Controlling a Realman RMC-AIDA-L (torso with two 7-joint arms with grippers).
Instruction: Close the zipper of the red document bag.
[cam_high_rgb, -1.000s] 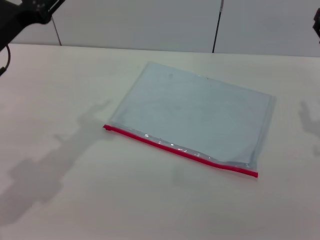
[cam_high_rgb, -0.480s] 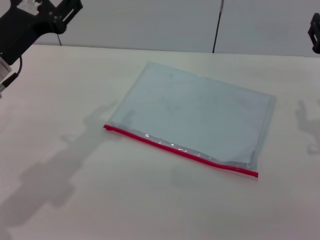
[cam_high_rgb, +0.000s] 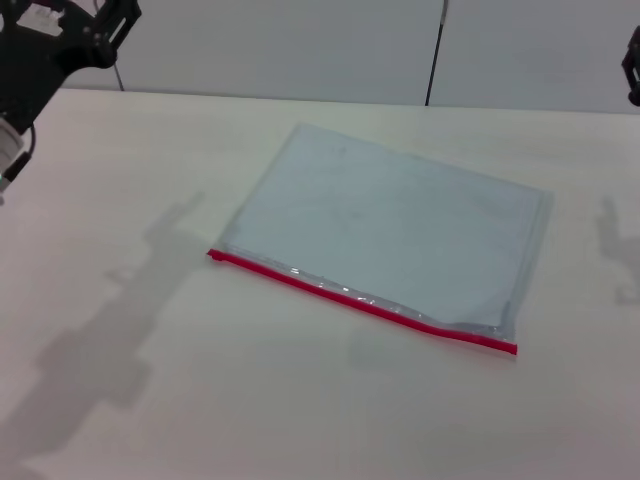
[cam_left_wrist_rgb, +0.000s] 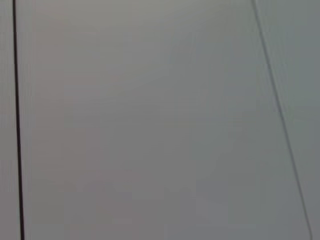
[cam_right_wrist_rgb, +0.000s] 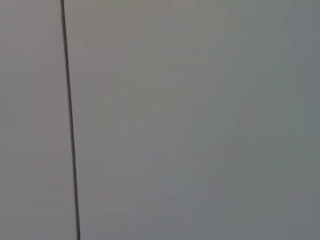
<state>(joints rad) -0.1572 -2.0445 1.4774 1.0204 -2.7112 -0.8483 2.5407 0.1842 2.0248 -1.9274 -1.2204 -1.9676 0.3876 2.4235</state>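
Observation:
The red document bag (cam_high_rgb: 390, 230) lies flat on the pale table (cam_high_rgb: 150, 400), a translucent grey-blue pouch turned at a slant. Its zipper (cam_high_rgb: 360, 300) is the bright red strip along the long edge nearest me; I cannot make out the slider. My left gripper (cam_high_rgb: 85, 30) hangs high at the far left, well away from the bag and above the table's back edge. Only a dark sliver of my right gripper (cam_high_rgb: 633, 65) shows at the far right edge, also raised and far from the bag. Neither wrist view shows the bag or any fingers.
A grey panelled wall (cam_high_rgb: 300, 50) with dark vertical seams (cam_high_rgb: 433, 55) stands behind the table. Both wrist views show just this wall (cam_left_wrist_rgb: 150, 120) and a seam (cam_right_wrist_rgb: 70, 120). The arms' shadows (cam_high_rgb: 110, 330) fall on the table on both sides of the bag.
The left arm was already in view at the top left corner; it shifted slightly right, then eased back a little leftward. The bag has not moved.

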